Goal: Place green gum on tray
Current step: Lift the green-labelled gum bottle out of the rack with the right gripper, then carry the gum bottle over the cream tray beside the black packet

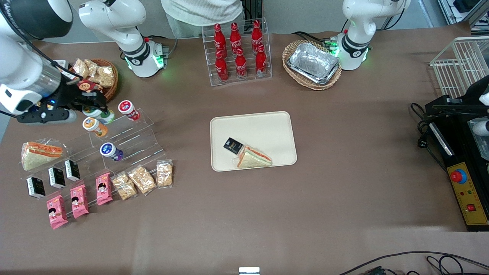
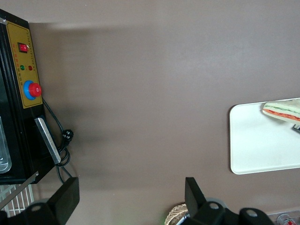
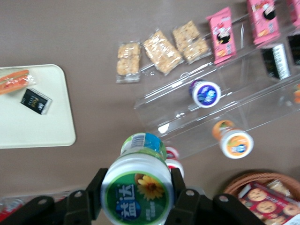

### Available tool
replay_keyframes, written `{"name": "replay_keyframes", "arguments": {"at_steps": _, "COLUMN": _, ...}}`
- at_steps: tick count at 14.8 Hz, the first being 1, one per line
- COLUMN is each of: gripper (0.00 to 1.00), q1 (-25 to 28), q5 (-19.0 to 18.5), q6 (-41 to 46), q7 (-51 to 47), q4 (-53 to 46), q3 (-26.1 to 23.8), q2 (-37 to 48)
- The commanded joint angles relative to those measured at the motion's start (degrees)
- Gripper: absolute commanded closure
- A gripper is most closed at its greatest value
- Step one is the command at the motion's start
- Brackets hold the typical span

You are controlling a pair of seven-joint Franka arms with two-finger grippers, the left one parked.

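At the working arm's end of the surface (image 1: 344, 160), the tool (image 1: 93, 105) hung well above the clear stepped display rack (image 1: 130, 141), its fingers (image 3: 96, 190) closed on the green gum (image 3: 138, 192). In the right wrist view the canister sat clamped between the two black fingers with its green label facing the camera. In the front view much of the green gum (image 1: 103, 114) showed under the black tool, lifted above the topmost step of the rack.

On the rack lay three other canisters: a red-lidded one (image 1: 128, 109) on the top step, the orange-lidded canister (image 1: 93, 126) on the same step, and the purple-lidded canister (image 1: 110, 151) a step nearer the front camera. A wrapped sandwich (image 1: 40, 154) lay on the rack, and small black boxes (image 1: 57, 177), pink snack packs (image 1: 78, 200) and clear packs of crackers (image 1: 143, 179) ran along the rack's edge nearest the front camera. A wicker basket of snacks (image 1: 97, 74) stood close by the tool, farther from the front camera.

Midway along the surface lay the tray (image 1: 256, 126), well apart from the held gum. A small black box (image 1: 233, 145) and a second wrapped sandwich (image 1: 254, 157) touched each other on its part nearest the front camera. Farther from that camera stood a clear rack of red cola bottles (image 1: 238, 49), and beside it, toward the parked arm's end, a wicker basket of foil trays (image 1: 312, 64).
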State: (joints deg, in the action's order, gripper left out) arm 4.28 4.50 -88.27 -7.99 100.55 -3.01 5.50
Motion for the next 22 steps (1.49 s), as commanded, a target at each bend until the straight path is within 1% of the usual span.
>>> {"name": "replay_keyframes", "arguments": {"at_steps": 1, "gripper": 1.00, "q1": 0.6, "q5": 1.7, "q6": 1.1, "q7": -13.0, "q4": -3.9, "q3": -8.5, "q2": -3.6}}
{"name": "replay_keyframes", "arguments": {"at_steps": 3, "gripper": 1.00, "q1": 0.7, "q5": 1.7, "q6": 0.0, "q7": -20.5, "q4": -5.4, "q3": -14.0, "q2": -5.4}}
{"name": "replay_keyframes", "arguments": {"at_steps": 5, "gripper": 1.00, "q1": 0.8, "q5": 1.7, "q6": -2.9, "q7": -27.1, "q4": -5.5, "q3": -18.9, "q2": -6.9}}
{"name": "replay_keyframes", "arguments": {"at_steps": 7, "gripper": 1.00, "q1": 0.9, "q5": 1.5, "q6": -7.2, "q7": -31.9, "q4": -4.7, "q3": -23.4, "q2": -8.7}}
{"name": "replay_keyframes", "arguments": {"at_steps": 8, "gripper": 1.00, "q1": 1.5, "q5": 1.0, "q6": -9.1, "q7": -32.9, "q4": -4.1, "q3": -24.7, "q2": -10.2}}
{"name": "replay_keyframes", "arguments": {"at_steps": 10, "gripper": 1.00, "q1": 3.0, "q5": 0.1, "q6": -14.3, "q7": -32.9, "q4": -0.5, "q3": -24.9, "q2": -11.6}}
{"name": "replay_keyframes", "arguments": {"at_steps": 13, "gripper": 1.00, "q1": 5.9, "q5": -0.2, "q6": -28.4, "q7": -33.0, "q4": 10.8, "q3": -25.0, "q2": -11.7}}
{"name": "replay_keyframes", "arguments": {"at_steps": 15, "gripper": 1.00, "q1": 7.3, "q5": -0.6, "q6": -36.1, "q7": -33.1, "q4": 16.1, "q3": -25.0, "q2": -13.6}}
{"name": "replay_keyframes", "arguments": {"at_steps": 16, "gripper": 1.00, "q1": 7.8, "q5": -2.5, "q6": -39.4, "q7": -33.8, "q4": 18.0, "q3": -25.0, "q2": -15.2}}
{"name": "replay_keyframes", "arguments": {"at_steps": 17, "gripper": 1.00, "q1": 8.5, "q5": -5.6, "q6": -42.5, "q7": -36.4, "q4": 19.3, "q3": -25.0, "q2": -17.3}}
{"name": "replay_keyframes", "arguments": {"at_steps": 19, "gripper": 1.00, "q1": 10.7, "q5": -13.3, "q6": -46.3, "q7": -43.1, "q4": 20.0, "q3": -25.0, "q2": -22.1}}
{"name": "replay_keyframes", "arguments": {"at_steps": 20, "gripper": 1.00, "q1": 11.1, "q5": -16.1, "q6": -47.4, "q7": -46.1, "q4": 20.0, "q3": -25.1, "q2": -24.2}}
{"name": "replay_keyframes", "arguments": {"at_steps": 21, "gripper": 1.00, "q1": 11.3, "q5": -18.0, "q6": -49.2, "q7": -47.7, "q4": 20.0, "q3": -25.3, "q2": -25.9}}
{"name": "replay_keyframes", "arguments": {"at_steps": 22, "gripper": 1.00, "q1": 11.9, "q5": -18.6, "q6": -50.7, "q7": -48.8, "q4": 20.0, "q3": -25.3, "q2": -27.5}}
